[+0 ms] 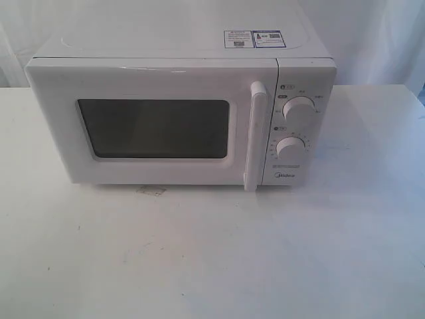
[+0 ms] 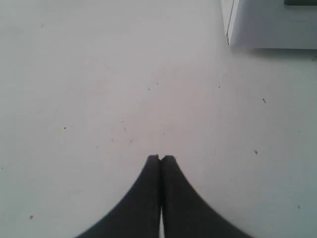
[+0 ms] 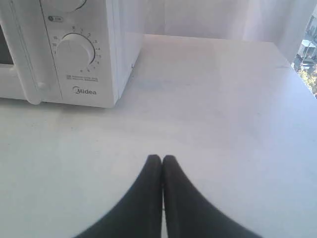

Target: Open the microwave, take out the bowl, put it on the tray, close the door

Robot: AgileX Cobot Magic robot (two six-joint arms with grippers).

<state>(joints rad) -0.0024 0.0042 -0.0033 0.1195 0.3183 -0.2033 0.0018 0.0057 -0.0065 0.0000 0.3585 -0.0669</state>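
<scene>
The white Midea microwave [image 1: 179, 113] stands at the back of the white table. Its door [image 1: 153, 126] is shut, with a dark window and a vertical white bar handle [image 1: 255, 136]. Two round knobs [image 1: 297, 111] sit on the panel to the right. The bowl and the tray are out of view. My left gripper [image 2: 160, 157] is shut and empty above bare table, a lower corner of the microwave [image 2: 270, 25] ahead of it. My right gripper [image 3: 161, 157] is shut and empty, with the knob panel [image 3: 77, 49] and the handle's foot [image 3: 32, 84] ahead of it. Neither gripper shows in the exterior view.
The white table [image 1: 212, 252] stretches in front of the microwave, with a small scuffed mark [image 1: 151, 191] under the door. A white curtain hangs behind. In the right wrist view the table's far edge [image 3: 285, 59] ends near a window.
</scene>
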